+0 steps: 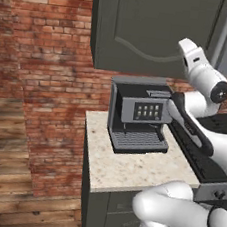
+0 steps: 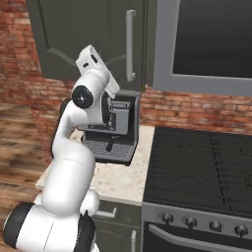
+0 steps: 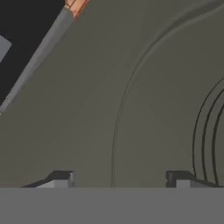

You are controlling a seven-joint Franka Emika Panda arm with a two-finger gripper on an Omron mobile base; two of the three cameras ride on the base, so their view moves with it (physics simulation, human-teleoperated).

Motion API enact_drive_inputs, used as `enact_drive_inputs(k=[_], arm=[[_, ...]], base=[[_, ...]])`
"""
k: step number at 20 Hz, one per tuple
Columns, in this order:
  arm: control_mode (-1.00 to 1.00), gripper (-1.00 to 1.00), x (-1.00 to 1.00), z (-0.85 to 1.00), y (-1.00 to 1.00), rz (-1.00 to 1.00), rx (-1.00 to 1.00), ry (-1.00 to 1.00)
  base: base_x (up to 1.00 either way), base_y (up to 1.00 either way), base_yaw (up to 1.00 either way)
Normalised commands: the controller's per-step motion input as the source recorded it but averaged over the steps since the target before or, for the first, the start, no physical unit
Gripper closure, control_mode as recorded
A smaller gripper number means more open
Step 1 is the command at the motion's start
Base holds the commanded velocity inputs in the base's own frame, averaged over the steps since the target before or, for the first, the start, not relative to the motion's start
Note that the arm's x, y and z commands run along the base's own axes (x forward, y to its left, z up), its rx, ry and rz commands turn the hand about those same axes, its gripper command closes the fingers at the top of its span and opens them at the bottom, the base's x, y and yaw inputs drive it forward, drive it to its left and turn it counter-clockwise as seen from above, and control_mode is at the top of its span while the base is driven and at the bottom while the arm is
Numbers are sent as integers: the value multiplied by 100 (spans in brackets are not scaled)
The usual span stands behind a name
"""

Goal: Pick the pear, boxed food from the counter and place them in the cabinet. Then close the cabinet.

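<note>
Left to right: brick wall [image 1: 42,51], then cabinet [image 1: 146,29], door shut by the look of it, contents hidden. Below, espresso machine [image 1: 138,116] on the tabletop [image 1: 128,170]; stovetop [image 2: 202,167] at right. Fingers [image 3: 59,179] spread wide, pinching nothing, facing the arched door panel close up. Pear and boxed food: nowhere to be spotted on the slab. Risk, as a judgement: wrist so near the door, could bump panel or bar handle [image 2: 130,47] when swinging.

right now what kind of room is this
A kitchen, rendered rather than real: a black stovetop with knobs beside a beige speckled counter carrying a coffee machine, and a dark grey wall cabinet overhead against brick.
</note>
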Motion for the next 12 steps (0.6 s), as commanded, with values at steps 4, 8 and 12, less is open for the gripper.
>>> enact_drive_inputs(k=[4,8,12], arm=[[-100,-100,89,0,-55,34,0,14],[-100,-100,75,0,-38,30,0,17],[-100,-100,13,0,-2,20,-3,11]], base=[[0,0,0],[0,0,0],[0,0,0]])
